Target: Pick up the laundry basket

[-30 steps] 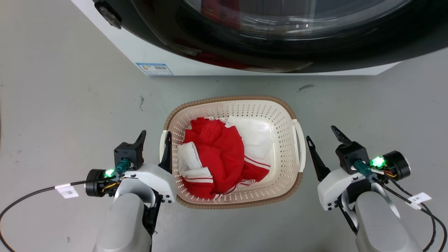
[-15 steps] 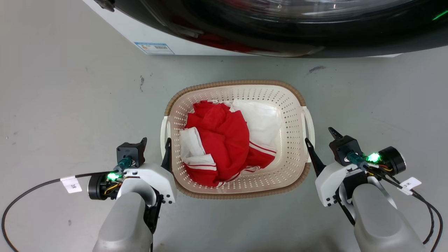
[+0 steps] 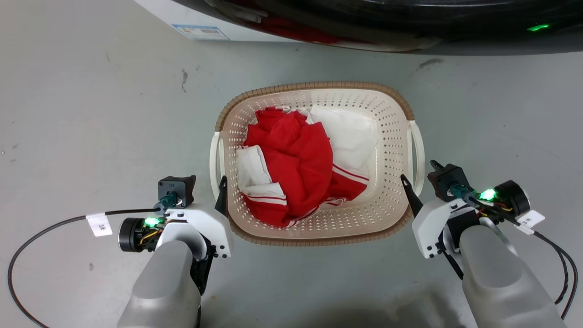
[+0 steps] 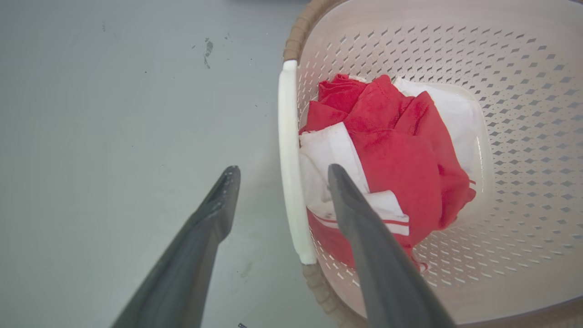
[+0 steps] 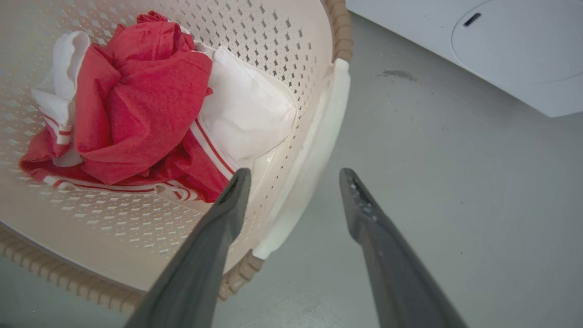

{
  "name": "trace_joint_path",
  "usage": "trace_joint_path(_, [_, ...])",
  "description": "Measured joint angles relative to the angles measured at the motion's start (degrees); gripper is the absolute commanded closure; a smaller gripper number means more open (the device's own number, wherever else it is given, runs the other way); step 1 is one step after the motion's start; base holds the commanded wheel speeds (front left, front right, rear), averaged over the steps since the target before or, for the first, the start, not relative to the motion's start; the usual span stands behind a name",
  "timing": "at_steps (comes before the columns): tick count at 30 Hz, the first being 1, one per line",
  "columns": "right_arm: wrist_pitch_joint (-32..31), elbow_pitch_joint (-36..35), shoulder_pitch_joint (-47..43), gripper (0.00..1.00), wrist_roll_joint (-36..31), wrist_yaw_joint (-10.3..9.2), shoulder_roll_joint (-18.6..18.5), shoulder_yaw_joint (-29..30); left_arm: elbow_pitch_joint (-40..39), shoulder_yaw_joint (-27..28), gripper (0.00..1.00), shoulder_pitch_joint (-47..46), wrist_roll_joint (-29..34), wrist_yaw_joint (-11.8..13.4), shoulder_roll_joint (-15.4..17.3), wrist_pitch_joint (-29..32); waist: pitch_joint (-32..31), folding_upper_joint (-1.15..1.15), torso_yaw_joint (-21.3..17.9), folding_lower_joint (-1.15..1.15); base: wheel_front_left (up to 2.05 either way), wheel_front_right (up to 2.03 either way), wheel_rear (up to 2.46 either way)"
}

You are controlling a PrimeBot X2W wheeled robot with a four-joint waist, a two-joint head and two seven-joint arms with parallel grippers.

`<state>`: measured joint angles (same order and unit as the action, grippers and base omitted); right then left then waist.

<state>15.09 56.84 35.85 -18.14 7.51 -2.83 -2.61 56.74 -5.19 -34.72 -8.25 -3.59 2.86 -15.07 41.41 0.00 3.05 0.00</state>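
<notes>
The laundry basket [image 3: 314,85], cream perforated plastic with a brown woven rim, stands on the grey floor with red and white clothes [image 3: 296,159] in it. My left gripper [image 3: 207,182] is open at the basket's near left side. In the left wrist view the left gripper [image 4: 283,168] straddles the white left handle [image 4: 288,136], one finger over the clothes and one outside. My right gripper [image 3: 417,171] is open at the near right side. In the right wrist view the right gripper [image 5: 295,171] straddles the white right handle [image 5: 325,123], its inner finger over the basket wall [image 5: 273,36].
A washing machine [image 3: 364,23] with a dark round door stands just beyond the basket; its white body [image 5: 501,45] shows at the right wrist view's top right. Black cables [image 3: 45,228] loop beside both arms. Bare grey floor lies left and right.
The head camera has tilted, so the washer and basket sit higher in view. Relative to the basket, the right gripper has come in from outside to straddle the right handle; both stay open.
</notes>
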Motion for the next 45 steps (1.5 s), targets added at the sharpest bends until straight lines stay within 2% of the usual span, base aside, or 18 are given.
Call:
trace_joint_path(13, [0.0, 4.8, 4.0, 0.0, -0.9, 0.0, 0.0, 1.0, 2.9, -2.4, 0.0, -2.8, -1.9, -0.5, 0.0, 0.0, 3.9, 0.0, 0.4, 0.0, 0.0, 0.0, 0.0])
trace_joint_path(14, [0.0, 5.4, 4.3, 0.15, -0.9, 0.0, 0.0, 1.1, 3.1, -2.8, 0.18, -3.0, -2.0, -0.5, 0.0, 0.0, 4.0, 0.0, 0.4, 0.0, 0.0, 0.0, 0.0])
trace_joint_path(15, [0.0, 5.8, 4.4, 0.78, -0.9, 0.0, 0.0, 1.1, 3.2, -3.1, 0.75, -3.2, -2.1, -0.6, 0.0, 0.0, 4.2, 0.0, 0.4, 0.0, 0.0, 0.0, 0.0])
trace_joint_path(16, [0.0, 5.8, 4.5, 1.0, -0.9, 0.0, 0.0, 1.1, 3.4, -3.4, 1.0, -3.3, -2.3, -0.8, 0.0, 0.0, 4.2, 0.0, 0.4, 0.0, 0.0, 0.0, 0.0])
trace_joint_path(29, [0.0, 9.7, 5.2, 1.0, 0.7, 0.03, 0.1, 0.3, 6.3, -6.4, 1.0, -4.3, -4.6, -1.5, 0.0, 0.0, 1.8, 0.0, 0.2, 0.0, 0.0, 0.0, 0.0])
trace_joint_path(35, [0.0, 12.5, 4.6, 1.0, 2.6, 0.03, 0.1, -1.8, 9.8, -7.4, 1.0, -3.7, -5.4, -2.0, 0.0, 0.0, -2.1, 0.0, -0.3, 0.0, 0.0, 0.0, 0.0])
trace_joint_path(45, [-1.4, 15.9, 2.0, 1.0, 9.9, 0.01, 0.0, -8.5, 15.5, -10.8, 1.0, -2.8, -7.3, -3.2, 0.0, 1.0, -10.9, 0.0, -1.7, -0.01, 0.0, 0.0, 0.0])
